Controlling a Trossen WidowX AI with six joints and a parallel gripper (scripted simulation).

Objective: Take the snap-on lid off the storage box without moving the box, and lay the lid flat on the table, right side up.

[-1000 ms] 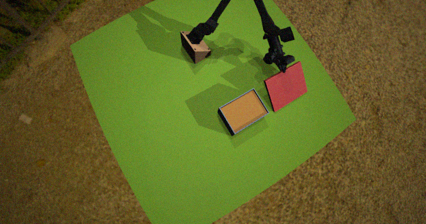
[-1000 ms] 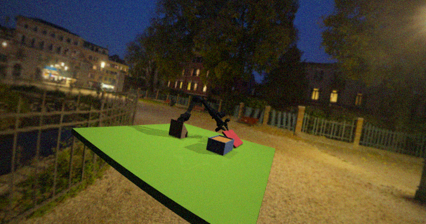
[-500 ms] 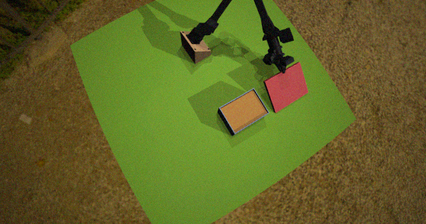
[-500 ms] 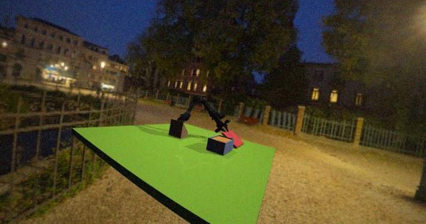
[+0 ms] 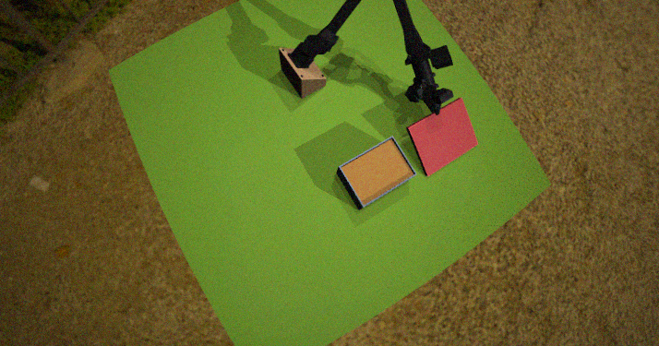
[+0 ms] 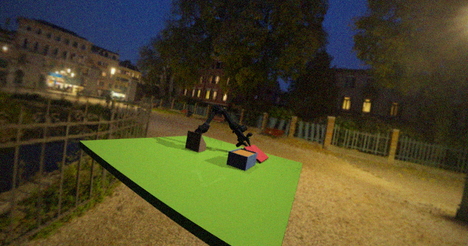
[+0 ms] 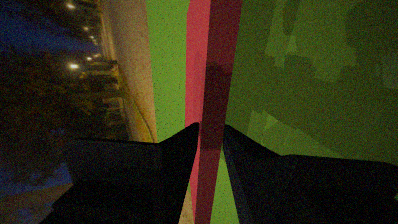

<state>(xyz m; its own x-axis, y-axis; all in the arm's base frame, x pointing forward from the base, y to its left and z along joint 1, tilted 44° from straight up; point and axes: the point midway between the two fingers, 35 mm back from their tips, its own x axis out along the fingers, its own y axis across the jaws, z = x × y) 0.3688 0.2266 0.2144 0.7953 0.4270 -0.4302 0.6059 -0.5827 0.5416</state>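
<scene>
The red lid is off the box and tilted, its edge near the arm raised and its far edge low, close to the table. Whether the far edge touches the table I cannot tell. My gripper is shut on the raised edge of the lid, with one finger on each face. The storage box is blue with an orange inside, stands upright and open on the table, and lies beside the lid with a narrow gap in the top view.
The green table carries the arm's wedge-shaped brown base. The table's right edge runs not far beyond the lid. The box stands on the lid's left in the top view.
</scene>
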